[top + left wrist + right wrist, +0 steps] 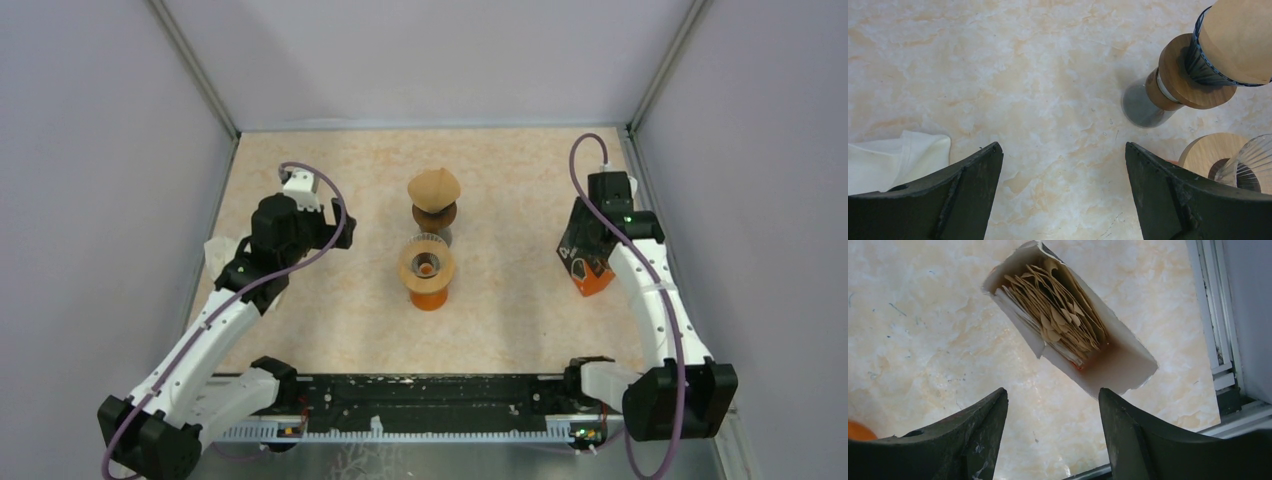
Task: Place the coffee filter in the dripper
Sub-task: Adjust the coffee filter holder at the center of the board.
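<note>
Resting on table (pixel 330 320): two drippers (pixel 428 270) (pixel 433 205), one filter box (pixel 590 272).

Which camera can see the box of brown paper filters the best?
The right wrist camera. It looks straight into the open box, so the stacked brown filters show clearly. The top camera shows only a small orange and black box partly behind the right arm. The left wrist camera misses it.

Parted, empty right claw (pixel 1051 392) faces an opened box (pixel 1118 365) of filters (pixel 1058 315).
</note>
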{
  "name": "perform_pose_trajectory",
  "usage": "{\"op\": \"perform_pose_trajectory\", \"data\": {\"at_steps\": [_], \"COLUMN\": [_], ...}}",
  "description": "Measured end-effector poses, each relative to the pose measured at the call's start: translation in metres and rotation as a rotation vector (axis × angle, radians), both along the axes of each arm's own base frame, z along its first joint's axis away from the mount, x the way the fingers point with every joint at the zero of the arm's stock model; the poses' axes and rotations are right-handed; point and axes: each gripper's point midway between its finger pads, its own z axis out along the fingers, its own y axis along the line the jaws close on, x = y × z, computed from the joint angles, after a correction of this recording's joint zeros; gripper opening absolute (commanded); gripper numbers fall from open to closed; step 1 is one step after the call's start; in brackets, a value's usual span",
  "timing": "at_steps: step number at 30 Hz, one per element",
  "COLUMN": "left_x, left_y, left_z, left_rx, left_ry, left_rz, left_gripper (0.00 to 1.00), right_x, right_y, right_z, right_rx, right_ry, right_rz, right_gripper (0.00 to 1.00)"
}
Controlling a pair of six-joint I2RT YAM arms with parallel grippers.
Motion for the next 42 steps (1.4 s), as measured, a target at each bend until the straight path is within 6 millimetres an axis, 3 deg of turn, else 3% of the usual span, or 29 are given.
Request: {"op": "perform_pose_trajectory", "data": {"at_steps": [8, 11, 17, 22, 42], "left_x": [0.0, 0.0, 0.0, 0.0, -0.001], "left_y": [0.002, 0.002, 0.002, 0.002, 0.002], "left_z": [-0.003, -0.003, -0.004, -0.005, -0.006], "left_rx": [0.008, 0.008, 0.009, 0.009, 0.01], "left_ry": [0.001, 0.002, 0.004, 0.004, 0.006], "left_rz": [0.008, 0.008, 0.008, 0.008, 0.008], "left_gripper": [0.97, 0.97, 0.97, 0.97, 0.97], "right_x": [0.006, 0.01, 0.017, 0.02, 0.04], "right_y": [-0.017, -0.018, -0.013, -0.008, 0.002], "right_z": [-0.026, -0.031, -0.037, -0.039, -0.039], "right_rx": [0.01, 0.018, 0.043, 0.069, 0.149], "right_ry": [0.045, 0.052, 0.057, 0.054, 0.023], "right_rz": [-0.045, -0.046, -0.028, -0.016, -0.062], "right_gripper": [0.61, 0.52, 0.23, 0.11, 0.01]}}
